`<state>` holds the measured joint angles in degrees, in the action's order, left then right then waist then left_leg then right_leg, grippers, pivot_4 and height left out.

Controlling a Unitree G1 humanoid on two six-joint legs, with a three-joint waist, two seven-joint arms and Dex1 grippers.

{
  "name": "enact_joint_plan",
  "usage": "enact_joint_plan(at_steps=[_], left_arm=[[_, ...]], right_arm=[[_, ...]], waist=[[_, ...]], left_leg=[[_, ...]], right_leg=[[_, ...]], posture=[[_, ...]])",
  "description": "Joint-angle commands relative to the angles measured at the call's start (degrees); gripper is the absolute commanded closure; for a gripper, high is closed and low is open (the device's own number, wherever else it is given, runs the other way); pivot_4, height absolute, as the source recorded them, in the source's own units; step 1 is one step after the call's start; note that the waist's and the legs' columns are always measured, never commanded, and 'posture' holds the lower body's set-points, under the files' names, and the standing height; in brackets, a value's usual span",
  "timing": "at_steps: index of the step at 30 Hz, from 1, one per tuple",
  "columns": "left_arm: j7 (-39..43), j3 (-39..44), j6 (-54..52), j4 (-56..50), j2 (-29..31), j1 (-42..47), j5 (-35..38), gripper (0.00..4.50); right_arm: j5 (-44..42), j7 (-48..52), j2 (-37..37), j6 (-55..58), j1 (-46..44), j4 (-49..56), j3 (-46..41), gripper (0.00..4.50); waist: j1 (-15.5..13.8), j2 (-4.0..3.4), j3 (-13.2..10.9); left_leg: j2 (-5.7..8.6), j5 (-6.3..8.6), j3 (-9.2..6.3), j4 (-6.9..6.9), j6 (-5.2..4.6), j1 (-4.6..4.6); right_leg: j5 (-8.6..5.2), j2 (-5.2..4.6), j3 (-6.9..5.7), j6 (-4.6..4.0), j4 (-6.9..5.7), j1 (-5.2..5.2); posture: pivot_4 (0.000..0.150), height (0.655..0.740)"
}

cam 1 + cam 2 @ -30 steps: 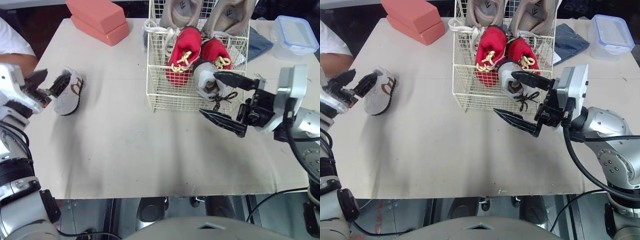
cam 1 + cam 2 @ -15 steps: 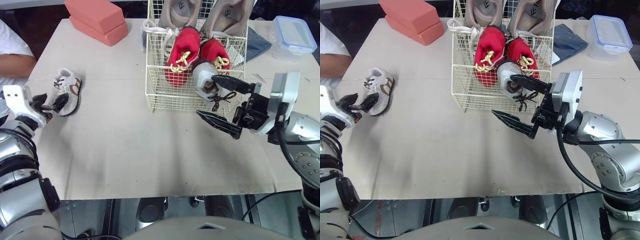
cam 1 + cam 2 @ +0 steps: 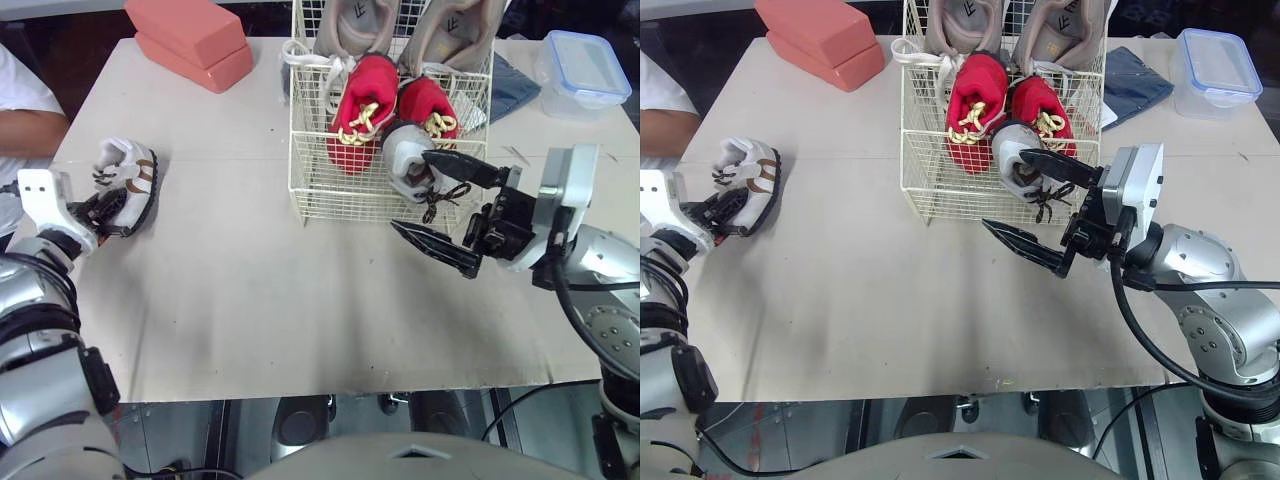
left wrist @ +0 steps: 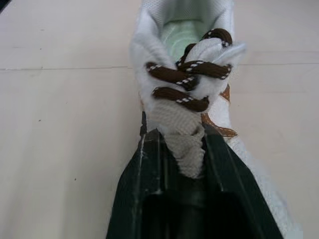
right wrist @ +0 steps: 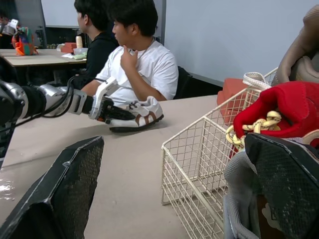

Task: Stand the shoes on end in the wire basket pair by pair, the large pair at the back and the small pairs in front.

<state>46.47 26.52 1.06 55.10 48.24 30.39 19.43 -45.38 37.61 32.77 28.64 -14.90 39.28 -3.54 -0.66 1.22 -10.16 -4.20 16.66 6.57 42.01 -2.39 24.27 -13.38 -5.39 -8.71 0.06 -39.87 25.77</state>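
Left gripper is clamped on the toe end of the white shoe, which lies on the table way off to the left of the wire basket. Right gripper has its fingers spread wide at the basket's front right corner, one finger over the grey shoe in there. Red pair sits behind it, big beige pair at the back

Shoe left of wire basket
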Motion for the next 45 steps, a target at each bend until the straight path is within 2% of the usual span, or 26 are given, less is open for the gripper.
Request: enact_joint_plan(at_steps=[1,4,6,10,13,17,21,28,37,41,45], left_arm=[[-1.1,6.5,6.5,-15.2,-3.4,-3.8,6.7,4.27],[-2.3,8.2,8.4,-30.9,-8.4,-8.4,10.0,4.27],[-6.5,7.5,9.2,-41.9,-12.1,-10.3,10.1,4.27],[-13.4,2.0,6.3,-60.2,-17.9,-9.3,10.6,4.27],[-14.0,-4.2,4.2,-68.6,-19.2,-7.5,9.4,4.27],[-16.8,-9.6,1.5,-73.8,-21.6,-3.9,9.7,4.27],[-16.3,-16.0,1.8,-75.8,-23.2,-2.7,6.0,4.27],[-14.8,-23.5,2.6,-77.4,-27.4,-4.3,3.5,4.27],[-12.3,-26.4,2.2,-78.2,-28.8,-5.2,3.9,4.27],[-11.9,-27.1,2.0,-78.1,-29.4,-5.4,4.2,4.27],[-11.6,-27.1,3.4,-77.8,-29.2,-5.6,2.3,4.27]], right_arm=[[-1.7,-0.2,-0.4,-0.7,-0.5,1.5,-1.3,0.00],[-3.8,-1.3,-1.2,0.4,-1.4,1.2,-1.1,0.00],[-5.0,-2.2,-1.8,1.1,-2.4,0.8,-0.7,0.00],[-8.9,-5.8,-3.7,4.1,-5.6,-0.6,-0.4,0.00],[-11.3,-8.3,-5.0,6.1,-7.9,-1.5,-0.2,0.00],[-14.4,-13.3,-7.3,8.6,-11.2,-2.5,0.0,0.00],[-17.3,-18.2,-9.6,10.7,-14.0,-4.3,-0.3,0.00],[-19.1,-27.9,-14.5,12.3,-18.6,-6.8,-0.3,0.00],[-17.3,-30.4,-17.6,12.2,-20.3,-8.5,1.1,0.00],[-16.0,-29.8,-17.8,11.6,-20.0,-8.8,1.3,1.26],[-15.9,-29.2,-17.8,11.6,-19.5,-8.5,1.3,3.27]], waist=[[0.0,0.03,0.0],[-0.1,0.08,0.0],[-0.2,0.08,0.0],[-0.3,0.10,0.0],[-0.2,0.10,0.0],[0.0,0.09,0.0],[0.0,0.07,0.0],[0.0,0.07,0.0],[-0.1,0.02,0.0],[0.0,0.02,0.0],[0.0,0.01,0.0]], left_leg=[[-0.01,0.00,-0.06,0.03,0.00,0.06],[-0.02,0.00,-0.25,0.20,0.00,0.29],[0.01,0.00,-0.28,0.21,0.00,0.32],[0.08,-0.01,-0.37,0.26,0.00,0.30],[0.09,-0.01,-0.39,0.26,-0.01,0.28],[0.09,-0.01,-0.38,0.24,0.00,0.25],[0.09,-0.01,-0.30,0.20,0.00,0.18],[0.09,-0.01,-0.29,0.22,0.00,0.24],[0.08,-0.01,-0.29,0.21,0.00,0.27],[0.07,-0.01,-0.30,0.21,0.00,0.28],[0.08,-0.01,-0.31,0.21,0.00,0.28]], right_leg=[[0.00,0.00,0.03,-0.01,0.01,0.00],[0.01,-0.05,-0.13,-0.02,0.01,0.05],[0.02,-0.08,-0.16,-0.02,0.02,0.04],[0.03,-0.13,-0.25,-0.02,-0.01,-0.07],[0.03,-0.09,-0.26,-0.02,-0.03,-0.09],[0.03,-0.01,-0.22,-0.03,-0.04,-0.08],[0.03,0.03,-0.13,-0.03,-0.03,-0.08],[0.03,0.04,-0.14,-0.03,-0.02,-0.05],[0.03,0.06,-0.15,-0.03,-0.02,-0.02],[0.03,0.06,-0.15,-0.03,-0.01,-0.01],[0.03,0.06,-0.16,-0.03,-0.01,-0.01]], posture=[[0.150,0.6860],[0.150,0.6860],[0.150,0.6860],[0.150,0.6860],[0.150,0.6860],[0.150,0.6860],[0.150,0.6860],[0.150,0.6860],[0.150,0.6860],[0.150,0.6860],[0.150,0.6860]])
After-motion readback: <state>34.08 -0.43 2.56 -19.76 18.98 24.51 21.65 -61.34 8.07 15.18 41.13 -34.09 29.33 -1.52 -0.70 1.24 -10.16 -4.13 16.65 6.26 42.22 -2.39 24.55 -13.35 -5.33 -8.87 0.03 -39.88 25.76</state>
